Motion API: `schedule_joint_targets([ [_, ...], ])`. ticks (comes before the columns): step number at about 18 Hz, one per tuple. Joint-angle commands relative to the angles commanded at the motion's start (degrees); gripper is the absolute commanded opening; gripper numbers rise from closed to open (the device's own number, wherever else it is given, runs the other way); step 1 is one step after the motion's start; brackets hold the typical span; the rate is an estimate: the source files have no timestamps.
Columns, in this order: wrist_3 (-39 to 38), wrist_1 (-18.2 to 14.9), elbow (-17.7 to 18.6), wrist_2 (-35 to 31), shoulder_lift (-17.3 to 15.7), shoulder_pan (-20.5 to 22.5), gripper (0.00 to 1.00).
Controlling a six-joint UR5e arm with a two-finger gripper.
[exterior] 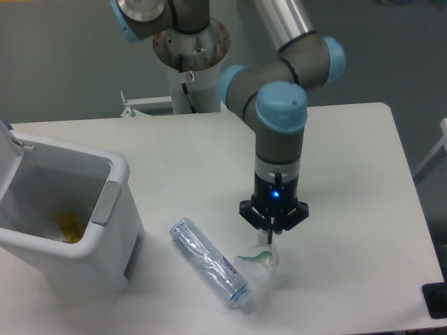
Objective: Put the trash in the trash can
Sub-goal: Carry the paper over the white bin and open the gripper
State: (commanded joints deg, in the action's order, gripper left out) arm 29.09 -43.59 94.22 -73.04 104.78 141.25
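Packet pinched at its top in the closed tool, hanging just above the counter, right beside the bottle's capped end. Bottle flat and diagonal near the counter's front edge, just right of the trash can. Lid up, mouth open, something yellow inside. Bare counter to the right and behind.
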Motion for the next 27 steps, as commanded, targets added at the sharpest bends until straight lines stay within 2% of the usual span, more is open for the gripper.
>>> schedule_joint_targets([
  [8,-5.88,0.00,-0.09,1.59,-8.18,-5.45,0.00],
  [13,-8.09,0.00,-1.23,1.85,-11.34,-11.25,0.00],
  [20,-8.18,0.00,-1.14,1.76,-12.23,-18.63,0.00],
  [23,-8.09,0.09,-1.14,1.76,-12.23,-20.74,0.18],
  [24,-8.00,0.09,-1.06,1.76,-12.06,-20.84,0.30],
  [27,-8.09,0.09,-0.88,1.94,-11.70,-21.01,0.35],
])
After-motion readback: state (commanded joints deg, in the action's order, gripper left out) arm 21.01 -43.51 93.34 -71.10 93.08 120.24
